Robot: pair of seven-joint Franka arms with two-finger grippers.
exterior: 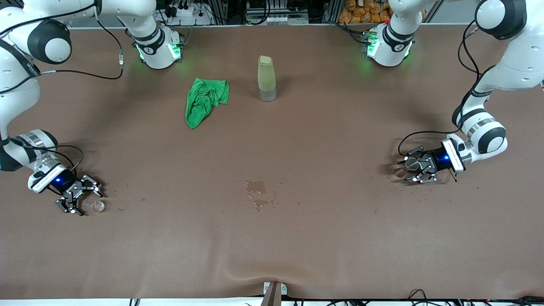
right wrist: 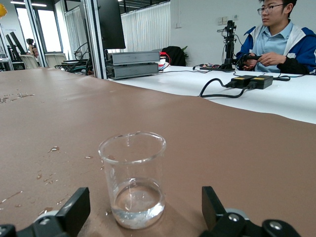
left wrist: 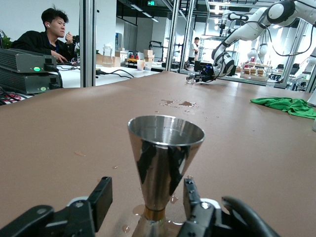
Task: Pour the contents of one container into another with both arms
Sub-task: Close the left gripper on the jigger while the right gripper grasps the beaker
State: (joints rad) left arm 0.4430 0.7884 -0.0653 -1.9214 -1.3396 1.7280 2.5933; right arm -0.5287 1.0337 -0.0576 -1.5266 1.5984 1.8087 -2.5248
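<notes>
Nearest the front camera, a glass beaker holding a little water is stood upright on the table between the wide-spread fingers of the right gripper. At the left arm's end, a steel jigger is flanked, not yet clamped, by the left gripper.

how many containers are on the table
3: a steel jigger between the left pincer's fingers, a glass beaker between the right pincer's open fingers, and a tall bottle beside the green cloth.
</notes>
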